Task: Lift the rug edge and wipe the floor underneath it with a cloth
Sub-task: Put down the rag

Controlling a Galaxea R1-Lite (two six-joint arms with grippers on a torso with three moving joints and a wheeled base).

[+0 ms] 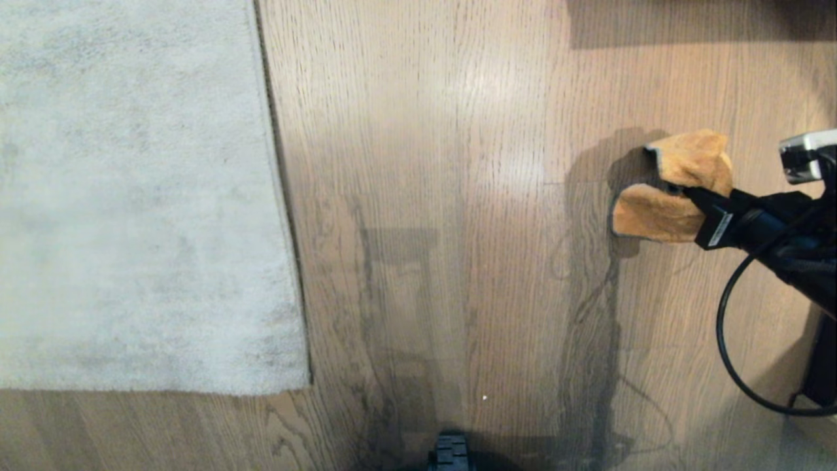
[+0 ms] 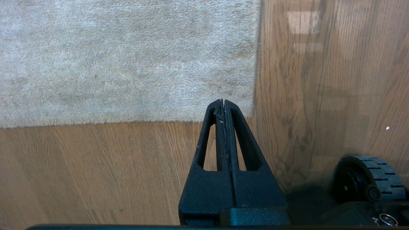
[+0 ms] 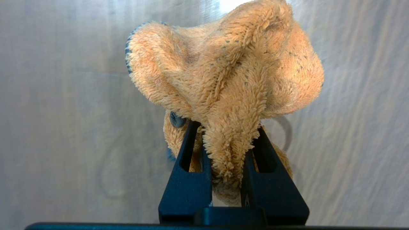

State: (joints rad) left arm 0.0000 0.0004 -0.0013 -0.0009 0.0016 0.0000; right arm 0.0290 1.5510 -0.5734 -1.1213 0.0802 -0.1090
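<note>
Head view: right gripper [image 1: 686,191] pinching cloth [image 1: 667,196] | Left wrist view: left gripper [image 2: 223,103] pressed together

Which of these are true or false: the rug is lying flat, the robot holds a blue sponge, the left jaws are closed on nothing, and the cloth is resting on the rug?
1. The rug lies flat on the floor. True; no edge is lifted.
2. The right gripper holds a blue sponge. False; it holds a fuzzy orange cloth.
3. The left gripper is closed on nothing. True; its jaws meet, empty, over the rug's corner.
4. The cloth rests on the rug. False; it is over bare floor, well to the rug's right.
</note>
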